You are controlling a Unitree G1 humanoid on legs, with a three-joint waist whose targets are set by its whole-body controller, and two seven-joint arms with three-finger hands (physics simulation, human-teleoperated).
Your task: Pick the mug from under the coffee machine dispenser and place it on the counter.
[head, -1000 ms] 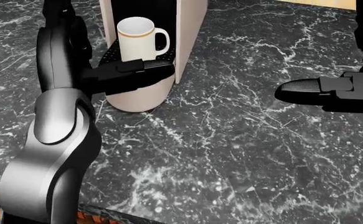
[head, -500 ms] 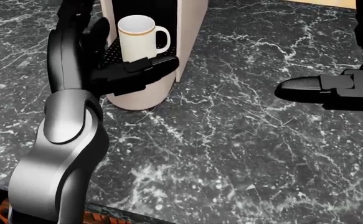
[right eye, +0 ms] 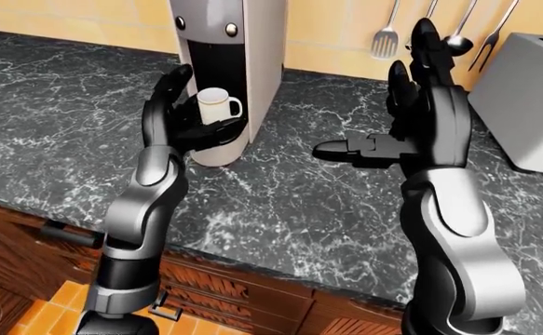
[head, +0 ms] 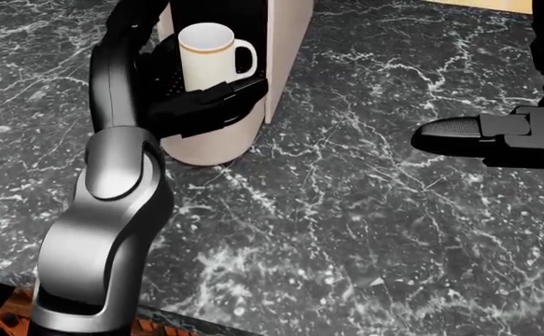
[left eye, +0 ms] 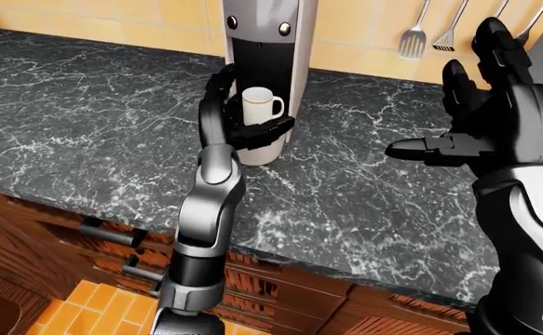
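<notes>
Change: left hand (head: 174, 98) moved right and slightly up in head view, closer round the mug (head: 208, 54).
Progress: reach nearly done; grasp, lift-out and placing on tabletop (head: 365, 210) all left.
Mug: upright under the coffee machine (left eye: 266, 42) dispenser, upper left.
Fingers: apart, cupped beside and below mug, not clamped.
Right hand (right eye: 411, 129): spread, idle, well apart.

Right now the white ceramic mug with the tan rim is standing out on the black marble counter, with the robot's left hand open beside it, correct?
Not quite. The white ceramic mug still sits under the dispenser, on the beige coffee machine, not on the black marble counter. The left hand is open beside it, as the head view shows.
</notes>
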